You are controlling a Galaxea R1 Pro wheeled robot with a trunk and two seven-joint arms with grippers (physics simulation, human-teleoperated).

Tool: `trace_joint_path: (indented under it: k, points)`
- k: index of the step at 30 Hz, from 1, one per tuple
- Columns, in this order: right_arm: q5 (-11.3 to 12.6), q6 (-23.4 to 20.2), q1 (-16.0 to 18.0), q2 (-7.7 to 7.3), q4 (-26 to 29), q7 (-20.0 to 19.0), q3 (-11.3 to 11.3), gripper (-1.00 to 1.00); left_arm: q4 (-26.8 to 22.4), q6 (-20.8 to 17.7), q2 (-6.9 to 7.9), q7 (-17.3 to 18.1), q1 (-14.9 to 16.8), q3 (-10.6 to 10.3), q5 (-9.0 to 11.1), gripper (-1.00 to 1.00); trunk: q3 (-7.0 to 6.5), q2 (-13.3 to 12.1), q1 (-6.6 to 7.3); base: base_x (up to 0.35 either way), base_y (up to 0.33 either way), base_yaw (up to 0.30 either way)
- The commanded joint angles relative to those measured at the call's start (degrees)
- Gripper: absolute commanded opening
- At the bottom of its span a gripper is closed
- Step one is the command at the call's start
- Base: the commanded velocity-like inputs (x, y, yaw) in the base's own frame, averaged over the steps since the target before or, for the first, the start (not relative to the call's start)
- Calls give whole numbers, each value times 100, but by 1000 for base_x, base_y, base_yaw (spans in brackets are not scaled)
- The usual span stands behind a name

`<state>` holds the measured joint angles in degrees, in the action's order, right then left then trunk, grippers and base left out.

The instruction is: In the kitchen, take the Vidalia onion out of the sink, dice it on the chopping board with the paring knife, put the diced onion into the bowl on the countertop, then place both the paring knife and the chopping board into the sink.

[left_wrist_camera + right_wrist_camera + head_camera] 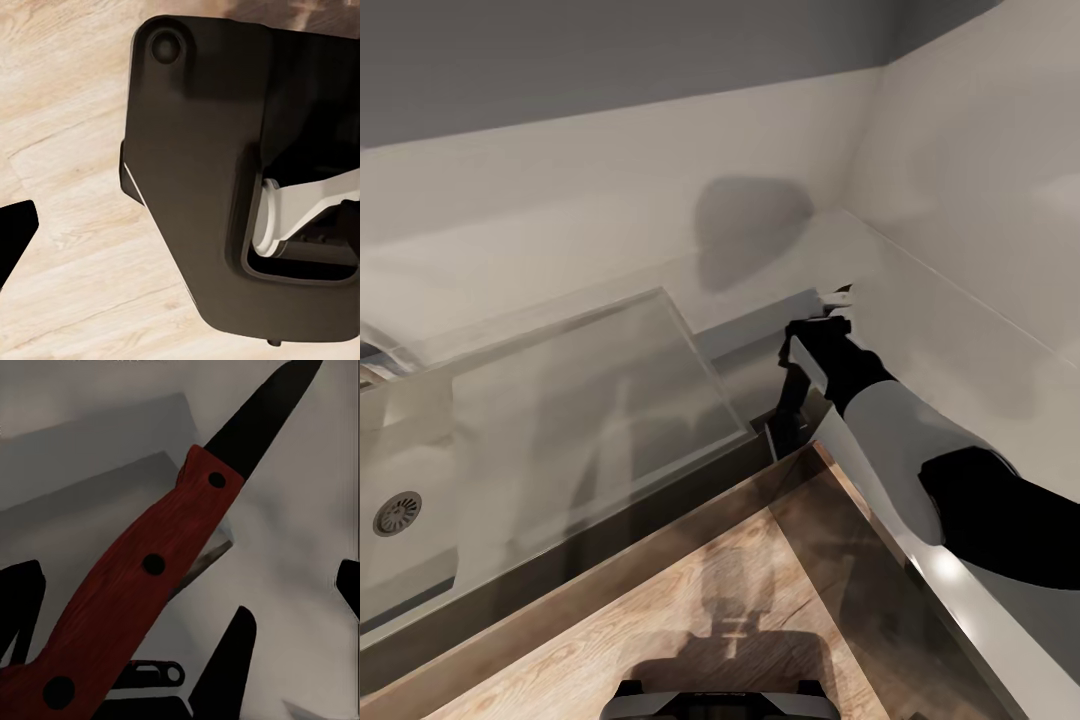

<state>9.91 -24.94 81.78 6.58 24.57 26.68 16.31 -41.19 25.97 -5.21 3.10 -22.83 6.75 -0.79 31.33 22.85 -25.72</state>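
My right gripper (828, 318) hangs over the grey countertop (960, 340) near the corner, open around the paring knife (142, 577). The knife has a red-brown riveted handle and a dark pointed blade that sticks out past the fingers. The sink (430, 540) lies to the left, a matte grey basin with a round drain (397, 513) and a flat drainboard (590, 400). In the left wrist view one dark fingertip (15, 240) of my left gripper shows above the wood floor. The onion, chopping board and bowl are out of view.
Chrome tap parts (372, 362) show at the left edge behind the basin. Pale walls meet in a corner behind the counter. Light wood plank floor (690, 610) fills the space between the counter runs, with my black base (225, 172) on it.
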Motion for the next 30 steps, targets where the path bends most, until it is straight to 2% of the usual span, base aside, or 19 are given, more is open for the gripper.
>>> trace_joint_path:
  k: [1,12,18,19,27,28,30]
  points:
    - [92,-56,3,-13,-31,39,39,100,-19,5,-5,32,-3,28,-8,100,9,6,-6,0,0,0]
    - [336,-25,5,-47,-8,39,36,100,-46,5,-6,27,-3,28,-8,100,9,6,-6,0,0,0]
    - [290,-5,5,-35,-26,39,39,100,-51,5,-1,31,-3,28,-8,100,9,6,-6,0,0,0]
    - [286,-5,5,-34,-27,39,39,-100,-52,5,0,30,-3,28,-8,100,9,6,-6,0,0,0]
    - [355,109,5,-18,-75,39,38,-100,-55,5,2,29,-3,28,-8,100,9,6,-6,0,0,0]
    - [355,-121,5,-17,-510,39,38,-100,-55,5,2,31,-3,28,-8,100,9,6,-6,0,0,0]
    - [354,-121,5,-16,-510,39,39,-100,-55,5,2,30,-3,28,-8,100,9,6,-6,0,0,0]
